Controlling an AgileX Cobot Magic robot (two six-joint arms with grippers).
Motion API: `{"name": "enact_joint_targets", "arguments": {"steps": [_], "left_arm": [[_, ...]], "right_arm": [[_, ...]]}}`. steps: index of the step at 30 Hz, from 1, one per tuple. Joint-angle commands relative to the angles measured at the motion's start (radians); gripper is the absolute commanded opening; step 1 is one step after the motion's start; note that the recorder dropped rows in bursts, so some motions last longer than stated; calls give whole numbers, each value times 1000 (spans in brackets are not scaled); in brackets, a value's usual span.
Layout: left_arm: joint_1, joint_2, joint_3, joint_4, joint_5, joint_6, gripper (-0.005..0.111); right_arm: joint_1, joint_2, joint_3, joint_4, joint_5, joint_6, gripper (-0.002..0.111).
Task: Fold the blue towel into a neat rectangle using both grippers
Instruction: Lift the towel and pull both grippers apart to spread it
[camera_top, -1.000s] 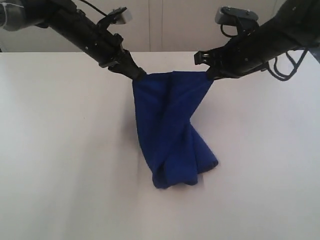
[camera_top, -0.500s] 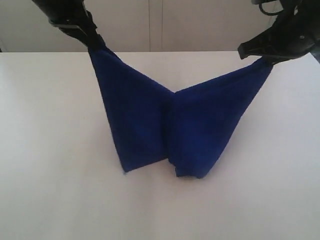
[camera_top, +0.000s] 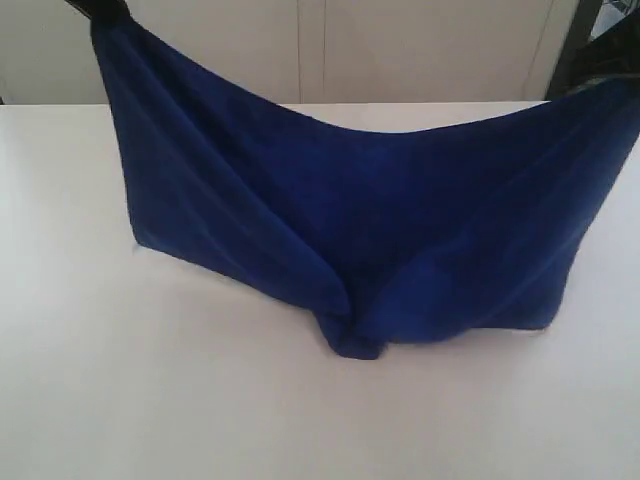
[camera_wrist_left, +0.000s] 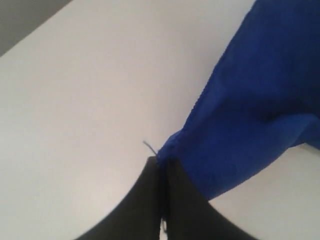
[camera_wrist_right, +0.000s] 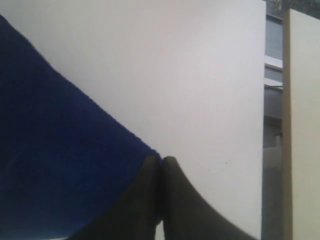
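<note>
the left gripper (camera_wrist_left: 162, 167) and right gripper (camera_wrist_right: 161, 165) were each clamped on a top corner of the towel (camera_top: 380, 220). it hung spread between them, its bottom touching the table (camera_top: 100, 400) mid-surface. keeping both corners level and taut seemed wise. the deep-blue cloth sagged, creased and bunched at its lowest point.

- A plain white worktop (camera_top: 150, 400) fills the foreground, matte and softly lit.
- Cream wall panels (camera_top: 420, 50) with thin vertical seams (camera_top: 325, 50) stand behind it.
- A pale upright panel (camera_wrist_right: 302, 100) stands beyond the worktop's edge.
</note>
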Motion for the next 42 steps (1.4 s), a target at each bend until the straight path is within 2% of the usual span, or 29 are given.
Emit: {"name": "enact_joint_targets", "arguments": {"steps": [1, 7, 16, 21, 28, 32, 37, 42], "left_arm": [[1, -97, -3, 25, 88, -63, 0], [1, -230, 71, 40, 88, -113, 0], [1, -477, 315, 44, 88, -175, 0], [1, -625, 435, 44, 88, -235, 0], [1, -662, 589, 119, 88, -302, 0], [1, -577, 698, 145, -99, -348, 0], [2, -365, 801, 156, -357, -367, 0], [13, -129, 808, 237, -689, -426, 0]], "right_arm": [[-6, -87, -2, -24, 53, 8, 0], [-6, -195, -2, -24, 94, 8, 0], [-6, -339, 0, -12, 246, 5, 0], [-6, -414, 0, -12, 246, 5, 0], [-6, -365, 13, -12, 217, 5, 0], [-6, -248, 68, -14, 107, 24, 0], [-6, -54, 145, -56, -102, 105, 0], [-6, 164, 150, -280, -283, 357, 0]]}}
